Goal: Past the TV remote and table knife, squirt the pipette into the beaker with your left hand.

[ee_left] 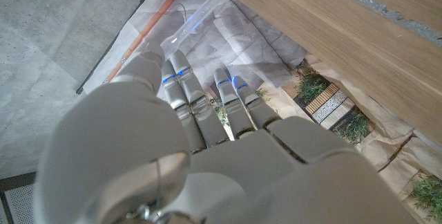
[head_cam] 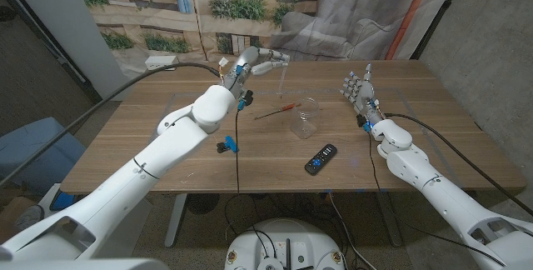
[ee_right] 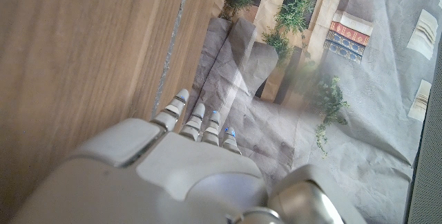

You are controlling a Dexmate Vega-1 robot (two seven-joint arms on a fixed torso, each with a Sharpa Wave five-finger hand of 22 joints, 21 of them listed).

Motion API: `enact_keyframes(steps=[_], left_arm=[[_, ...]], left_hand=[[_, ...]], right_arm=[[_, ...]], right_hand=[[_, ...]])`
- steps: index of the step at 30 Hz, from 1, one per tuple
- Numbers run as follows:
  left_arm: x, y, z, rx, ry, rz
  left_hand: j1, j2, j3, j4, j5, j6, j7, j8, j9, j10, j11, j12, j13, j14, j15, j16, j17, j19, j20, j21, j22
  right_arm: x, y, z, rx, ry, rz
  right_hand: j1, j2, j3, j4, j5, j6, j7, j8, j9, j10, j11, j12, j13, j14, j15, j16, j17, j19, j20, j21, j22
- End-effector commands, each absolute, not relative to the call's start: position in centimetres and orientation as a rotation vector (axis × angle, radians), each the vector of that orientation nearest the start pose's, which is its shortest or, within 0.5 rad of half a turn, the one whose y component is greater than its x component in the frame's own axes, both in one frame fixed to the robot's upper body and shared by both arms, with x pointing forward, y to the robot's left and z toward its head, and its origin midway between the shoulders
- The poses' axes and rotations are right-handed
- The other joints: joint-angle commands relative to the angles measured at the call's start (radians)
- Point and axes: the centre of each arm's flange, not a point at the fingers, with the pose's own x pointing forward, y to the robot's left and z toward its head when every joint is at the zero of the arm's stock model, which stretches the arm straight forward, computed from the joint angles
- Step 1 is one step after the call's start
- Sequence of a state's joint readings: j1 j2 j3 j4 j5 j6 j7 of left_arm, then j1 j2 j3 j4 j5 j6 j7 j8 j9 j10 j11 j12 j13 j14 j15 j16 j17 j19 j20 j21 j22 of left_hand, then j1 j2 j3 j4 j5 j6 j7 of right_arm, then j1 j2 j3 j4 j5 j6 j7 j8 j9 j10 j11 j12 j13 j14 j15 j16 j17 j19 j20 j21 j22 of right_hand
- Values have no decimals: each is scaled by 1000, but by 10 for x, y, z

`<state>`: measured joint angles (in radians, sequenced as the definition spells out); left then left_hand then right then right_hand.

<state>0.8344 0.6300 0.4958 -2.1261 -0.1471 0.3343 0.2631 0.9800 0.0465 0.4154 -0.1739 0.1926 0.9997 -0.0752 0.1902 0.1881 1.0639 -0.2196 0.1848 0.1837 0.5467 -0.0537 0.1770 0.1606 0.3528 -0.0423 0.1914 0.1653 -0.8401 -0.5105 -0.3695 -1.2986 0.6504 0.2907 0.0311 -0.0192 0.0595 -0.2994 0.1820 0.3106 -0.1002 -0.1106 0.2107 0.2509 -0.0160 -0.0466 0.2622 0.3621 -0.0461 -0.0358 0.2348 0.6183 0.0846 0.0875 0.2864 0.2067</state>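
My left hand (head_cam: 260, 60) is raised over the table's far side and grips a clear pipette (head_cam: 284, 76), whose tip hangs down behind and left of the beaker. In the left wrist view the pipette (ee_left: 207, 4) sticks out past the fingers (ee_left: 185, 86). The clear beaker (head_cam: 306, 118) stands at the table's middle. A thin table knife with a red handle (head_cam: 276, 112) lies just left of it. The black TV remote (head_cam: 321, 159) lies nearer the front edge. My right hand (head_cam: 360, 93) stands upright to the right of the beaker, fingers apart, holding nothing.
The wooden table (head_cam: 433, 128) is bare on its right part. A black cable with a blue clip (head_cam: 226, 145) hangs from my left arm over the table's front half. A draped backdrop stands behind the far edge.
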Motion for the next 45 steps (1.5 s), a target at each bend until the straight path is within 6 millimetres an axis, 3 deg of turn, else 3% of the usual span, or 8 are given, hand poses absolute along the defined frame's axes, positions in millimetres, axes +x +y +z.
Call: enact_keyframes(steps=[1,6,12,27,45], left_arm=[[508,120,89,466,-775,-210],[511,114,82,456,-762,-218],[510,107,78,487,-766,-215],[502,83,81,516,-828,-197],[514,62,76,546,-834,-202]], left_hand=[[1,-4,-7,1,-3,9,6,7,5,13,-1,6,2,2,-99,-1,2,25,-24,10,3],[1,-5,-8,1,-3,9,5,7,5,13,0,6,2,2,-99,-1,1,25,-22,9,3],[0,-6,-13,3,-4,2,8,4,5,2,0,1,2,-6,-92,-3,0,84,-41,26,7],[0,-5,-16,3,-4,4,8,5,5,2,0,2,2,-11,-94,-3,0,85,-40,23,8],[2,-2,-17,3,-3,4,4,5,5,6,0,4,2,-12,-88,-3,0,83,-33,20,9]], right_arm=[[653,-291,-27,41,-593,206],[653,-291,-27,41,-593,206],[653,-291,-27,41,-593,206],[653,-291,-27,41,-593,206],[653,-291,-28,41,-593,206]], right_hand=[[0,58,-7,0,6,3,-9,7,3,0,-7,5,3,-11,-78,2,5,3,0,4,5],[0,58,-6,1,6,3,-9,7,3,-3,-1,4,3,-10,-78,3,5,4,0,4,5],[0,58,-7,0,6,3,-10,7,3,-5,-1,3,3,-10,-78,3,5,3,0,4,5],[0,58,-7,0,6,2,-9,6,3,-3,-3,4,3,-10,-79,3,5,3,0,4,5],[0,58,-6,1,6,3,-9,7,3,-3,-3,4,3,-11,-79,2,5,3,0,4,5]])
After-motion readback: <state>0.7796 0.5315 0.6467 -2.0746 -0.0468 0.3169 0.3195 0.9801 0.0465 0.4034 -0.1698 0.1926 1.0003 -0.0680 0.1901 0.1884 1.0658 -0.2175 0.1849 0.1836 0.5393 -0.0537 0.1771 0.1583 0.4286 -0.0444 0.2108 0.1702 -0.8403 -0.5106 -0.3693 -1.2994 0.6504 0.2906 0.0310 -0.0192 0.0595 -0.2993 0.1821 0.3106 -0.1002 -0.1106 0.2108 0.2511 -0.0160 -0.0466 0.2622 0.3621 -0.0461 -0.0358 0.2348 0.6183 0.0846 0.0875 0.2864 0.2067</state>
